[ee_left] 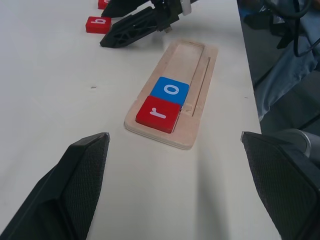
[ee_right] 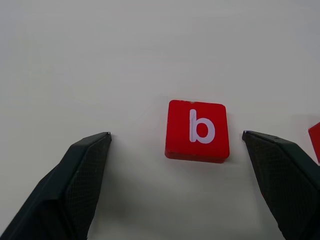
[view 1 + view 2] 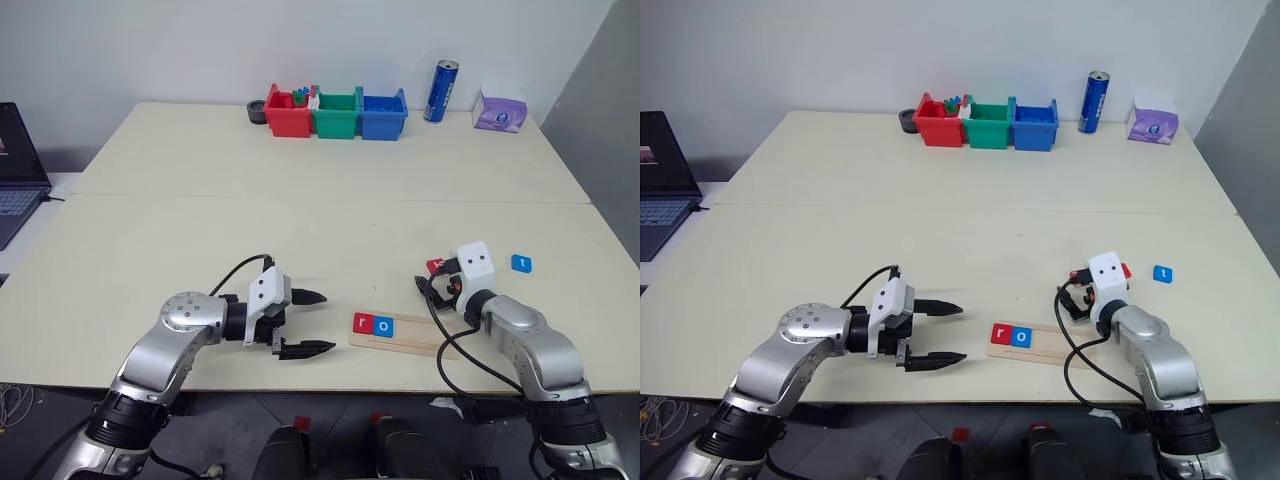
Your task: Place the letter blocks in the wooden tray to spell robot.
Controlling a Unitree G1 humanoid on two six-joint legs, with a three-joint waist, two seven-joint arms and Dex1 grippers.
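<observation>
A red b block [image 2: 197, 131] lies flat on the pale bench [image 3: 300, 220], face up, between the spread fingers of the right tool [image 2: 177, 145], which has not closed on it. It looks like a small, stiff, light tile with smooth faces; judged from its shape, the place to take hold is across two opposite side edges, squarely, since a thin tile could slip or tip out of a skewed pinch. The corner of another red block [image 2: 315, 140] shows just beside it.

The tray [image 1: 192, 100] lies near the bench's front edge, between the two arms. A red r block [image 1: 158, 113] and a blue o block [image 1: 170, 90] sit touching at its left end; the rest of the groove is bare. A blue t block [image 3: 521, 263] lies apart, to the right of the right tool.

The left tool [image 3: 315, 322] hangs beside the tray's left end, fingers spread, holding nothing.

Far back stand red, green and blue bins [image 3: 337, 112], a blue can [image 3: 441, 91] whose print is too small to read, and a purple tissue pack [image 3: 500, 110].
</observation>
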